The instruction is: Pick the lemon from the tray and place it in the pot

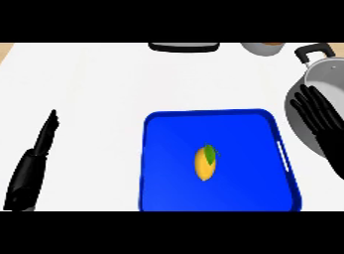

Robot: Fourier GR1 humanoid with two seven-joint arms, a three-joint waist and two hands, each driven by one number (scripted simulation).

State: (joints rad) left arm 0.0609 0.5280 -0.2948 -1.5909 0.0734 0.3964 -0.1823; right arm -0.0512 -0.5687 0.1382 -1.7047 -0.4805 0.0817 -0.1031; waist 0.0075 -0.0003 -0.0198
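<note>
The right hand [326,123] hangs with fingers straight and released over the near rim of the round grey metal pot [335,74]; the left hand [41,144] rests edge-on, fingers straight. On the white surface [86,89], the yellow oval lemon [206,162] lies mid blue rectangular tray [167,149].

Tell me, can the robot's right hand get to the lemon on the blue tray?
Probably yes. The lemon lies alone in the middle of the blue tray, with nothing over or beside it. The right hand is open, just off the tray's right side, in front of the pot.
</note>
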